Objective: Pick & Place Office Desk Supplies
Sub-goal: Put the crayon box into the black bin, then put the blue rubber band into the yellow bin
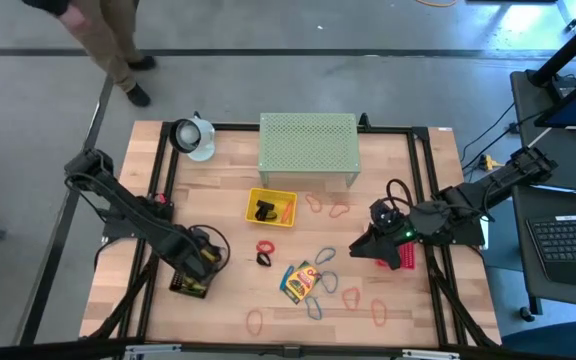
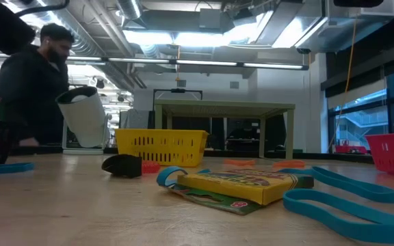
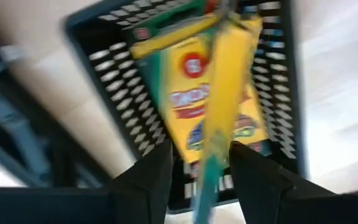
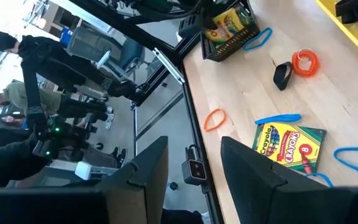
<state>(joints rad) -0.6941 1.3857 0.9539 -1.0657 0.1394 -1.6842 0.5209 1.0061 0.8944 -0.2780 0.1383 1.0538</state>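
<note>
My left gripper (image 1: 196, 268) points down over the black mesh tray (image 3: 120, 68) near the table's left front. Its fingers are open on either side of the edge of a tilted yellow crayon box (image 3: 225, 81). That box leans on another crayon box (image 3: 185, 93) lying flat in the tray. My right gripper (image 4: 194, 143) hangs open with nothing between its fingers, above the right side by the pink tray (image 1: 400, 256). A third crayon box (image 1: 300, 282) lies flat on the table with blue loops (image 1: 313, 305) around it. A black clip (image 1: 265, 259) and a red coil (image 1: 264, 246) lie close by.
A pale green mesh shelf (image 1: 308, 145) stands at the far middle. In front of it a yellow tray (image 1: 256, 196) holds black clips. Red and orange loops (image 1: 353, 296) are scattered over the near and middle table. A white lamp-like object (image 1: 196, 138) sits far left. A person (image 1: 118, 50) stands beyond the far edge.
</note>
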